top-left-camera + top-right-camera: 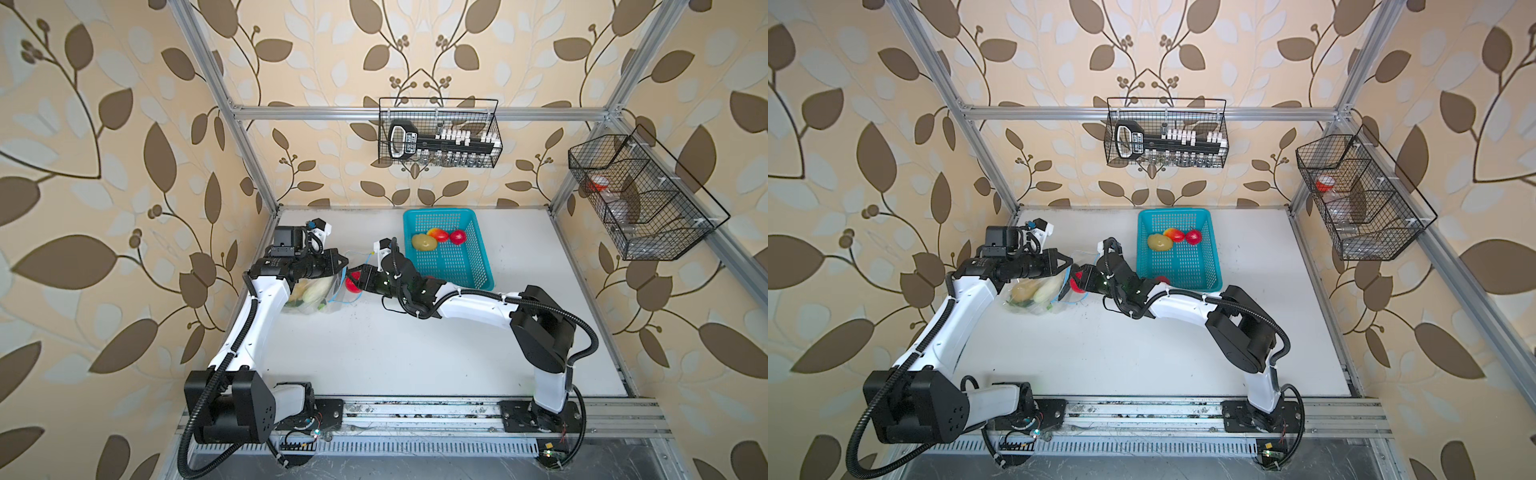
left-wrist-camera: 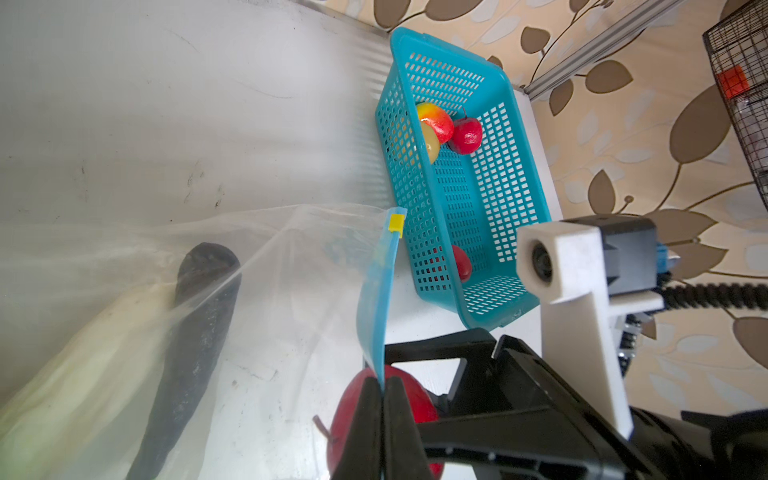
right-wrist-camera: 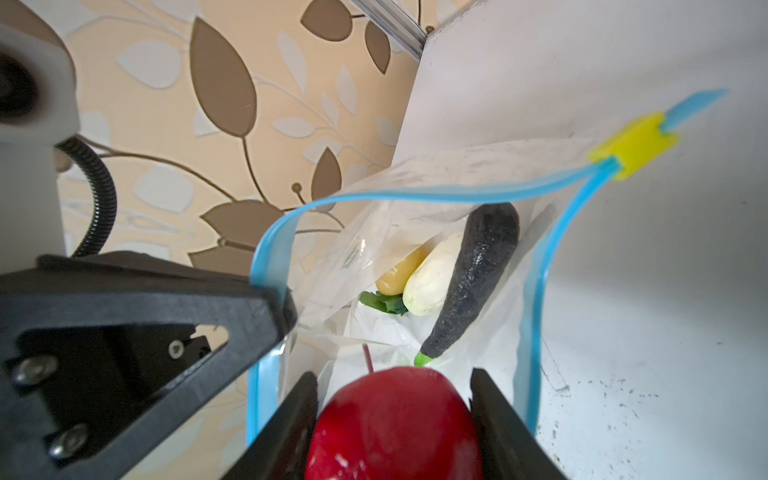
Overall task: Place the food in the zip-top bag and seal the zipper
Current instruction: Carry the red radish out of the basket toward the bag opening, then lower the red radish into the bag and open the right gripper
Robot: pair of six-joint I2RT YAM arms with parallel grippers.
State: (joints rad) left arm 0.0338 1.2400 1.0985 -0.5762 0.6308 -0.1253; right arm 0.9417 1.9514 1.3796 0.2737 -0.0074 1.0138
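A red round fruit [image 3: 395, 428] is gripped between the jaws of the right gripper [image 3: 394, 378], right at the open mouth of the zip-top bag [image 3: 415, 174]. The mouth is held apart. One side of the blue zipper [image 3: 374, 193] is pinched and raised by the left gripper [image 2: 382, 386], whose jaws are closed on the strip, and the other side runs close to the tabletop [image 1: 395, 340]. The yellow slider [image 3: 633, 145] is seen at the end of the zipper, where both sides meet.

Inside the bag, a dark eggplant [image 3: 478, 274], a white oblong vegetable [image 3: 432, 282], a tan potato [image 3: 399, 274] and green leaves [image 3: 382, 303] are packed together. In both top views the bag is found on the tabletop beneath the left arm's wrist, left of the turquoise basket [image 1: 440, 212].

In the basket, a second potato [image 1: 424, 242], a red-yellow fruit [image 1: 439, 235] and a red fruit [image 1: 458, 237] are grouped at the far end. Another red fruit [image 2: 461, 262] is seen near its near end.
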